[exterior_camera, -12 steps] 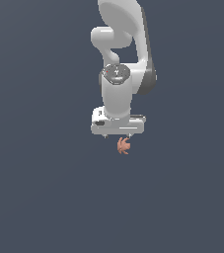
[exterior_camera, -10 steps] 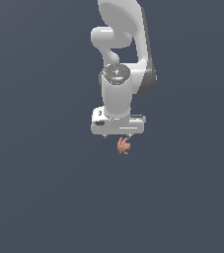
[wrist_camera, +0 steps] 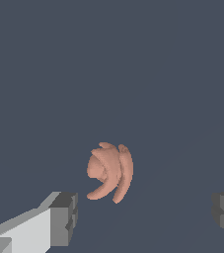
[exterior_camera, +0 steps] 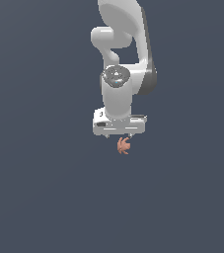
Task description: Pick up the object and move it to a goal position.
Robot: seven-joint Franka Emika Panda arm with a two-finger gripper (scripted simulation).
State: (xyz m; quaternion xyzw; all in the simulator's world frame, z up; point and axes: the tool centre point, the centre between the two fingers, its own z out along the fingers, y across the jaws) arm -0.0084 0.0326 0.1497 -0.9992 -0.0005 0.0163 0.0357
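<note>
The object point(exterior_camera: 124, 146) is a tiny salmon-orange lump with several curved lobes, lying on the dark grey floor. In the exterior view it sits just below my white gripper point(exterior_camera: 120, 135), which points straight down over it. In the wrist view the object point(wrist_camera: 110, 172) lies ahead of the gap between my two grey fingertips point(wrist_camera: 63, 219), nearer that one than the opposite one. My gripper point(wrist_camera: 143, 217) is open wide and empty, and neither fingertip touches the object.
The white arm point(exterior_camera: 126, 59) rises above the gripper in the exterior view. A plain dark grey floor point(exterior_camera: 44, 188) surrounds the object on all sides. No goal marker shows.
</note>
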